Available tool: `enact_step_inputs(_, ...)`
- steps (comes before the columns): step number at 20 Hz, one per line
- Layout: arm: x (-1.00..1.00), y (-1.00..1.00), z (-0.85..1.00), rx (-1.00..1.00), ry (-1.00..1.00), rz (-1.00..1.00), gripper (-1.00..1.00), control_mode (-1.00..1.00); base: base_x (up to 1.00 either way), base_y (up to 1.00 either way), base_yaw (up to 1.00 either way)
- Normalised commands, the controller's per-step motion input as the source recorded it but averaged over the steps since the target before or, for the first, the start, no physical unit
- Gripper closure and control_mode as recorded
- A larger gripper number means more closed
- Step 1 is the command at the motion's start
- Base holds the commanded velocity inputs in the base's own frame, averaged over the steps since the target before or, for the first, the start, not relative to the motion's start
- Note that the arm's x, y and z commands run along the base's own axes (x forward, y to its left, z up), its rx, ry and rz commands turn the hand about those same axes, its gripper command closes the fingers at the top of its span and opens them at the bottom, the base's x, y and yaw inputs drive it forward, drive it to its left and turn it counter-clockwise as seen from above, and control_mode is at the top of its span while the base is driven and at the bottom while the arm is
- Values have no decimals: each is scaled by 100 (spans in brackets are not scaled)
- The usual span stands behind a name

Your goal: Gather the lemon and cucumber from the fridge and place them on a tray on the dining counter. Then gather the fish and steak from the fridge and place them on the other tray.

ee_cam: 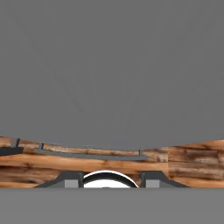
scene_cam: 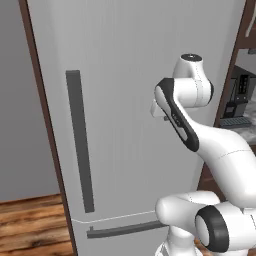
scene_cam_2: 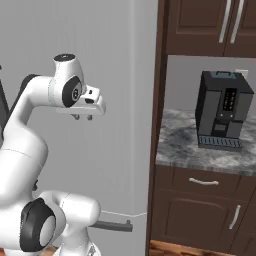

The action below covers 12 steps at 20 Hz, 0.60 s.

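Wood-plank flooring [scene_cam: 30, 220] ran along the left, under a plain grey wall, and beside it stood the fridge [scene_cam: 130, 75], its light grey door shut. We saw its long dark vertical handle [scene_cam: 80, 140] on the left of the door, with a shorter horizontal bar handle [scene_cam: 122, 230] on the drawer below. Further right our arm was folded up before the door, the hand pointing down with the tool [scene_cam_2: 83, 117] hanging near the panel but well apart from the vertical handle. Its fingers looked spread well apart and held nothing. Right of the fridge stood dark-wood cabinets [scene_cam_2: 200, 210] with a marbled counter [scene_cam_2: 180, 145] carrying a black coffee machine [scene_cam_2: 222, 110].

We judged the lemon, cucumber, fish and steak to be inside, behind the shut door, so the door came first. That handle would be stiff and smooth, so a pinch across its narrow width, about mid-height, should hold best. We expected the door to feel heavy and to swing on an arc, which a slack grip might slide off.
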Motion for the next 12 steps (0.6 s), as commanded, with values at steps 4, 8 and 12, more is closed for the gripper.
enact_step_inputs(4,-2,0,0,0,0,0,-100,100,-27,3,0)
enact_step_inputs(8,0,0,0,0,0,0,-100,100,-34,0,-7)
enact_step_inputs(12,0,0,0,0,0,0,-100,100,-8,61,-29)
